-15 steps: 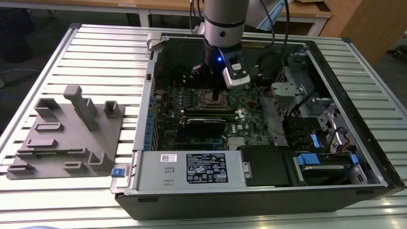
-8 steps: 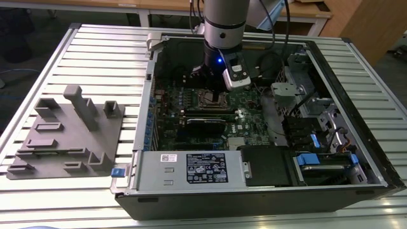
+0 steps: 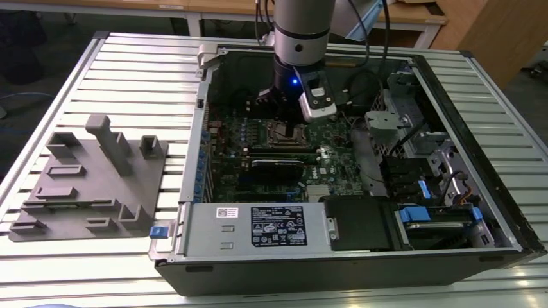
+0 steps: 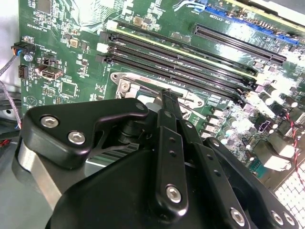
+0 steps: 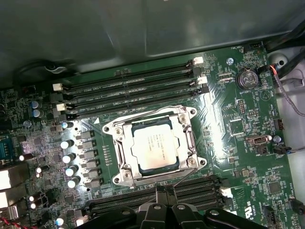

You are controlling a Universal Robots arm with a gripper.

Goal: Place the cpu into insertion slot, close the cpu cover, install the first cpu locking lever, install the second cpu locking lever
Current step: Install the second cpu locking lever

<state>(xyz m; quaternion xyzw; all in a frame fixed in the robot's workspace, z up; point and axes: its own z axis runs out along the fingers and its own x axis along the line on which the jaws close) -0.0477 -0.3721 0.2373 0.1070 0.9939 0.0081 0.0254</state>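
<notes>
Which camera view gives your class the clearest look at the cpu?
The first wrist view: the cpu faces the camera, whole, inside its silvery frame. The exterior view shows the same spot small and distant. In the second wrist view the black tool covers most of it.

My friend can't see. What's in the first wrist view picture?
A shiny square cpu sits in its silvery insertion slot on a green circuit board, with the cpu cover framing it. Long black slots run alongside, and the gripper hangs nearby.
</notes>
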